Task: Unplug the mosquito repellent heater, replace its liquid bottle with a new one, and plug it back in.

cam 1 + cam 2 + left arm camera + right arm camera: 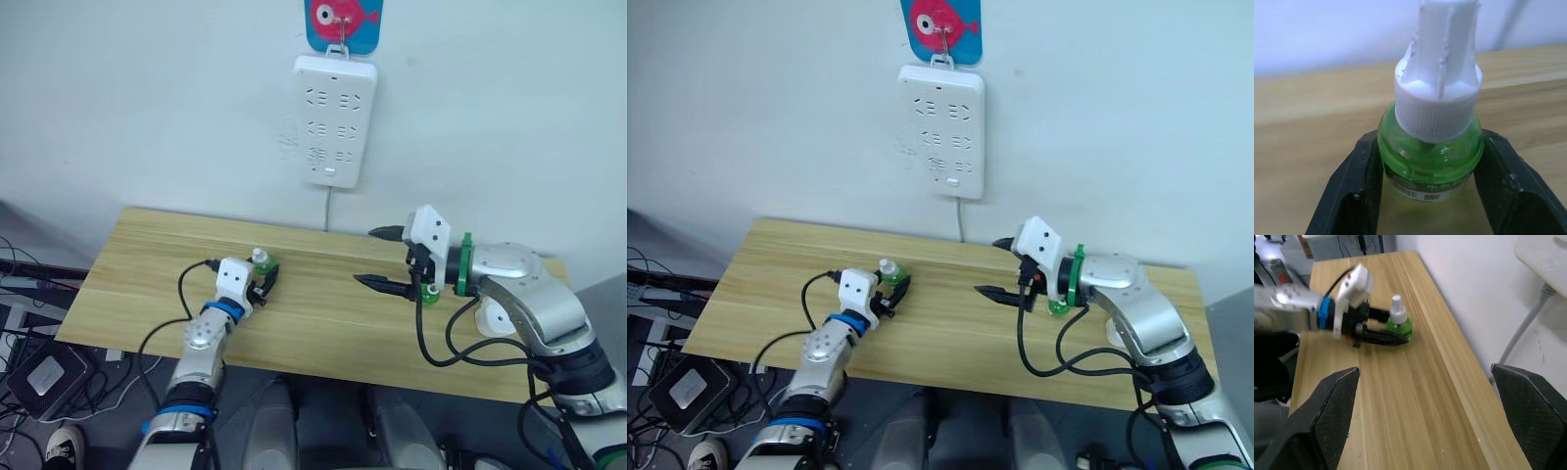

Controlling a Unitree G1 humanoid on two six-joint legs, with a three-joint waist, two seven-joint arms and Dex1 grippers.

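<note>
Two green bottles sit on my wooden surface (323, 313): my left gripper (265, 282) has its fingers (1359, 186) clamped around the capped bottle (1431, 147), standing upright toward the left, and a second green bottle (429, 294) rests just under my right gripper (385, 258), whose fingers are spread wide and empty. The white heater (495, 320) lies on the surface behind my right forearm, well below the wall power strip (335, 119).

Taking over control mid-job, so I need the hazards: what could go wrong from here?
1. The left gripper holds the green bottle by its round belly; it could slip or tip when lifted.
2. A cable loops under the open right gripper and may snag or drag across the table.
</note>
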